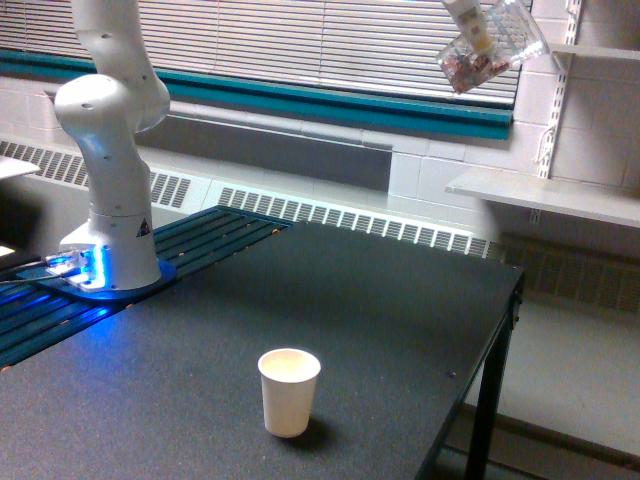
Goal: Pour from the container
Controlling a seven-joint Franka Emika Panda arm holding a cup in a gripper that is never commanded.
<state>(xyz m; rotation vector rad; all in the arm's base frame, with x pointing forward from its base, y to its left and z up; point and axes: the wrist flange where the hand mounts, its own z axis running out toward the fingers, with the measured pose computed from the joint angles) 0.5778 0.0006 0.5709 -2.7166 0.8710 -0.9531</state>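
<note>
The container (492, 52), a clear plastic cup, hangs high in the exterior view's upper right, in front of the window blinds. It is tilted, and small pink, red and whitish bits are gathered at its lower-left end. My gripper (478, 38) is shut on it; only one pale finger (468, 22) shows against the cup's side, the rest is cut off by the top edge. A white paper cup (289, 390) stands upright on the black table (380, 300), far below the container and to its left.
The arm's white base (110, 160) stands at the left on a blue-lit mount. A slatted dark panel (200, 240) lies beside it. White wall shelves (560, 195) are at the right. The table's right edge (505, 320) drops to the floor.
</note>
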